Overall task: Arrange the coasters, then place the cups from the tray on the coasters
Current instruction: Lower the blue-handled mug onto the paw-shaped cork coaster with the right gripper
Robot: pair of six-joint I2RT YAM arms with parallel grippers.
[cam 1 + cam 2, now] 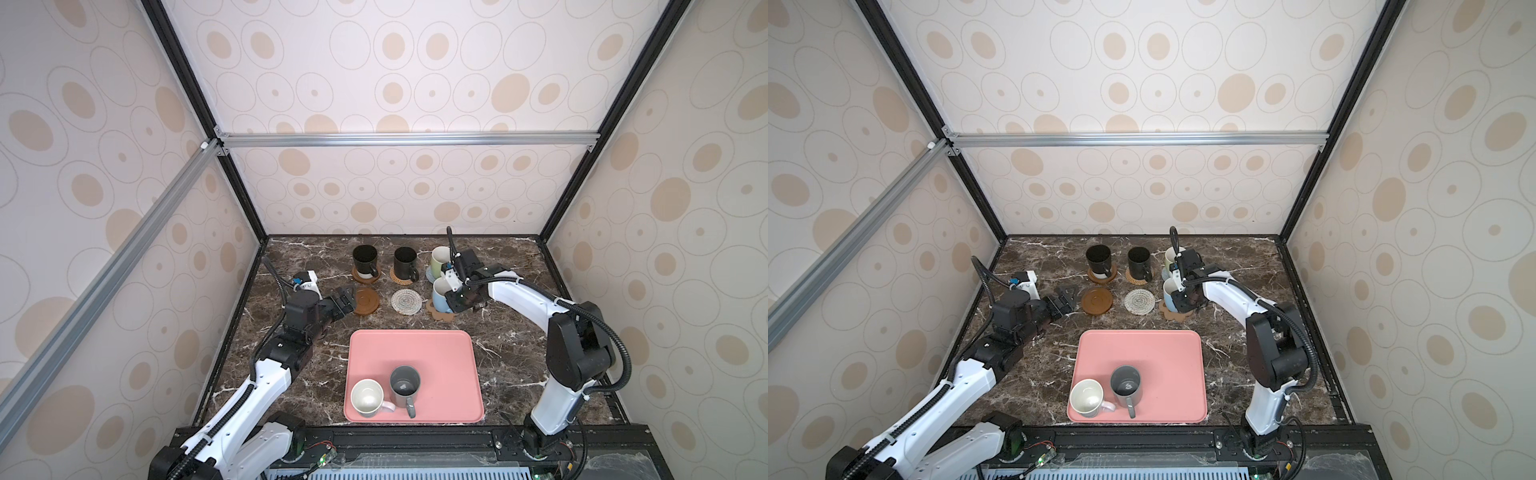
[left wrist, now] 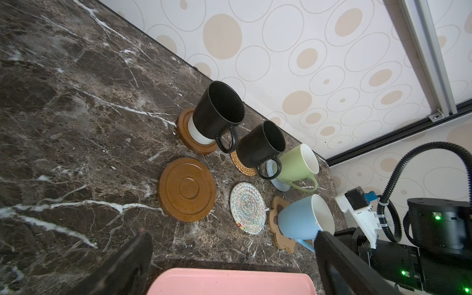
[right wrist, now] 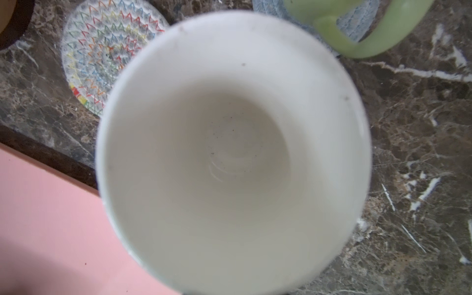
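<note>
The light blue cup (image 1: 439, 296) stands on the brown paw coaster (image 1: 443, 315). My right gripper (image 1: 455, 300) is at its right side, and the jaws are hidden. The cup's white inside (image 3: 229, 153) fills the right wrist view. Two black cups (image 1: 365, 259) (image 1: 405, 262) and the light green cup (image 1: 439, 258) stand on the back-row coasters. A brown wooden disc (image 1: 365, 301) and a whitish woven coaster (image 1: 406, 301) lie bare. My left gripper (image 1: 347, 301) is open just left of that disc. On the pink tray (image 1: 440, 353) stand a white cup (image 1: 367, 397) and a grey cup (image 1: 404, 386).
The dark marble table (image 1: 507, 332) is closed in by patterned walls at the back and both sides. The tray sits near the front edge, between the two arm bases. A black rail (image 1: 415, 436) runs along the front.
</note>
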